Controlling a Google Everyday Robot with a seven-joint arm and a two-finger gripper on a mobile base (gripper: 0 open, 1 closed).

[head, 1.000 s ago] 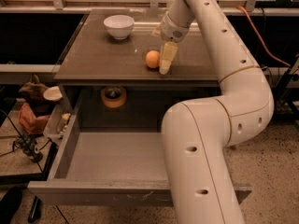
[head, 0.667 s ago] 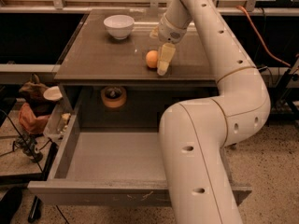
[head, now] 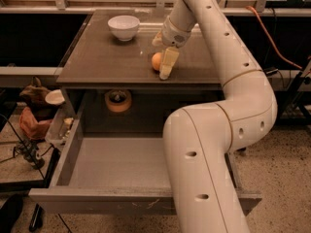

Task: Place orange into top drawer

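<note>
Orange (head: 156, 61) and drawer (head: 121, 164) are well apart. Nearest, the drawer stands pulled fully out, its grey floor bare, with the arm (head: 204, 169) crossing its right side. Behind it, a tape roll (head: 118, 100) sits on the shelf under the table (head: 107, 64). On the tabletop near the front edge lies the orange, and the gripper (head: 165, 66) is down against its right side. It has not yet closed on the fruit. Farther back stands a bowl (head: 123, 27).

To grasp well, centre on the round fruit so it cannot roll out, then lift clear of the table edge before swinging to the drawer.

Against a second ago, the orange has not moved. The gripper has edged slightly left toward it.
</note>
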